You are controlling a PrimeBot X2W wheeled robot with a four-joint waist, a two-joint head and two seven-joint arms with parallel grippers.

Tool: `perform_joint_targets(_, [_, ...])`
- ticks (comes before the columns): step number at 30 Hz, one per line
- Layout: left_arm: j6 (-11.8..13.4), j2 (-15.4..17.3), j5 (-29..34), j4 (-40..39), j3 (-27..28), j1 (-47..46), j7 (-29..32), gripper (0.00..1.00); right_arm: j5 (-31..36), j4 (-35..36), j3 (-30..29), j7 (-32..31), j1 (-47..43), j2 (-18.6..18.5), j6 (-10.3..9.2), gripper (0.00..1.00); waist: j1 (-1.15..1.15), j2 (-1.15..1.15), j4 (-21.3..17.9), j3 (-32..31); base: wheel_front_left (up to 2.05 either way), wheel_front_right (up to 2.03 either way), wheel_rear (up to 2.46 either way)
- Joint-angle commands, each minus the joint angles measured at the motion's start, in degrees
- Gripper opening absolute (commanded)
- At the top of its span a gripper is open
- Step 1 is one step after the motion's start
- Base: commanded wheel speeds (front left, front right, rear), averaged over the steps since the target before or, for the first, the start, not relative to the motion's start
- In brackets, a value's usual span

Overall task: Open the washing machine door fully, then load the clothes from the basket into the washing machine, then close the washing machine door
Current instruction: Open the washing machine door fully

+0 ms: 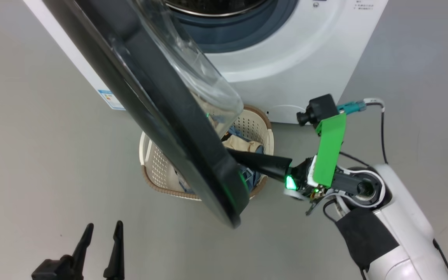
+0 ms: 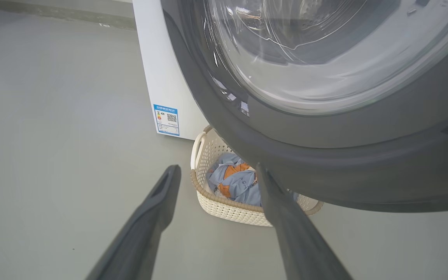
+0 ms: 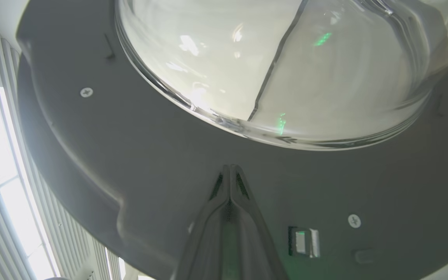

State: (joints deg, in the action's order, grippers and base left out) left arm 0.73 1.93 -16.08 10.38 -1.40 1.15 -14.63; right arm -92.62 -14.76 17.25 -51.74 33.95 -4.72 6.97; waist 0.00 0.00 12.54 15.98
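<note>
A bare grey floor runs up to the white washing machine, which stands at the top of the head view with its grey-blue seal and a sliver of the steel drum exposed. A small blue label sits low on its side.

The door is unlatched and stands swung out partway from the front, its black rim slanting across the head view and its glass bowl bulging toward the machine. Directly under it, on the floor just in front of the machine, is the basket, with the clothes lying bunched inside.

The right tool has its two fingers pressed together with nothing between them. Its tips are at the dark inner face of the door, just below the glass bowl and apparently touching it, as if to push the door wider. The left tool is held well above the floor, well apart from the door in the head view, with its fingers spread wide and empty.

By my reading, the task is early in its first step: the door is open but not fully, and it overhangs the basket. Loading has not begun, since all the clothes I can see are in the basket. After that comes closing the door.
</note>
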Motion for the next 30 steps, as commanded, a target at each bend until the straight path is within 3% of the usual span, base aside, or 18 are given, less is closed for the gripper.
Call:
perform_joint_targets(1, [0.3,0.9,-0.4,-0.8,1.5,0.0,-0.4,1.00,-1.1,1.3,2.2,0.4,-1.6,1.8,0.52,0.00,0.00,0.00,0.5,-1.1,0.00,0.00,0.00])
perform_joint_targets(12, [0.2,0.9,0.5,-0.6,1.5,0.9,-0.4,1.00,-6.5,0.8,8.7,5.0,-3.7,1.8,0.52,0.00,0.00,0.00,0.7,-4.4,0.00,0.00,0.00])
perform_joint_targets(30, [0.1,0.9,-0.1,-0.9,0.8,1.0,-0.4,1.00,-13.6,-1.6,20.8,18.8,-2.7,1.8,0.52,0.00,0.00,0.00,2.1,-7.2,0.00,0.00,0.00])
